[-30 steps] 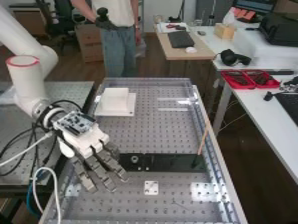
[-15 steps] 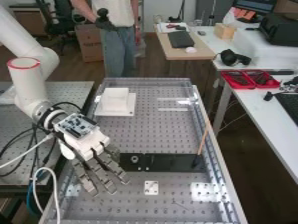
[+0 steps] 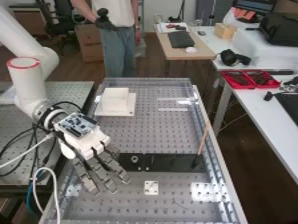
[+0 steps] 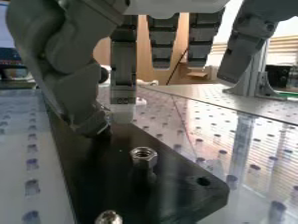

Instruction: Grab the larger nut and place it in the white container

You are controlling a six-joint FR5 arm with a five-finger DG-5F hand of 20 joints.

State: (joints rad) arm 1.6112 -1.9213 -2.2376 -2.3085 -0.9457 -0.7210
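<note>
Hex nut, probably the larger of the pair, sits on the black plate that crosses the bench, towards that plate's left end, and nothing is touching it. A second nut lies on the same plate, apart from the first; which is truly larger is hard to settle, since only part of the second one can be seen. The robot hand is open and empty, its fingers long and nearly straight, poised at the left just beside the plate. The white container waits at the far left of the bench. This looks like the lining-up step before the grasp. What it calls for next is bringing the thumb and fingertips down to opposite sides of the chosen nut, then closing on it without nudging its neighbour. After that, a straight lift should come before the carry to the far left.
</note>
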